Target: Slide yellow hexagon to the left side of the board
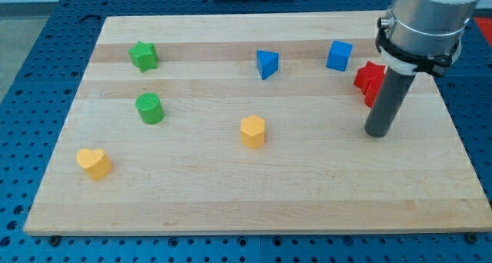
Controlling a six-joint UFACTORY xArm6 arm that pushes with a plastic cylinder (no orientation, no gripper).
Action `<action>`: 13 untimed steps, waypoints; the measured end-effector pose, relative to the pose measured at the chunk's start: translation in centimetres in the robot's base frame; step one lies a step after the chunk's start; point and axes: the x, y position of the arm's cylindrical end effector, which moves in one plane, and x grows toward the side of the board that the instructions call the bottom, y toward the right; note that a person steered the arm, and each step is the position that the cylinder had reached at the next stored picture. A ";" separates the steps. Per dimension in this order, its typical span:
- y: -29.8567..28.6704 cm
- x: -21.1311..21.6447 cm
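The yellow hexagon (pixel 252 131) sits near the middle of the wooden board (pixel 254 201). My tip (pixel 377 132) rests on the board far to the view's right of the hexagon, well apart from it. The rod rises from the tip to the arm's grey body at the view's top right. Red blocks (pixel 370 81) lie just above and left of the tip, partly hidden by the rod.
A yellow heart (pixel 94 162) lies at the lower left. A green cylinder (pixel 150 108) and a green star (pixel 143 55) stand at the left. A blue triangle (pixel 266 64) and a blue cube (pixel 338 55) lie along the top.
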 end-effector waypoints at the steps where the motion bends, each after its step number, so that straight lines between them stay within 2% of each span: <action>1: -3.3 2.0; 2: -5.7 1.4; 3: -6.0 -3.5; 5: -6.5 1.7; 8: -20.1 1.6; 9: -24.0 -1.6; 10: -25.1 -3.6; 11: -24.2 -1.2; 12: -20.9 -2.7; 13: -20.9 -6.6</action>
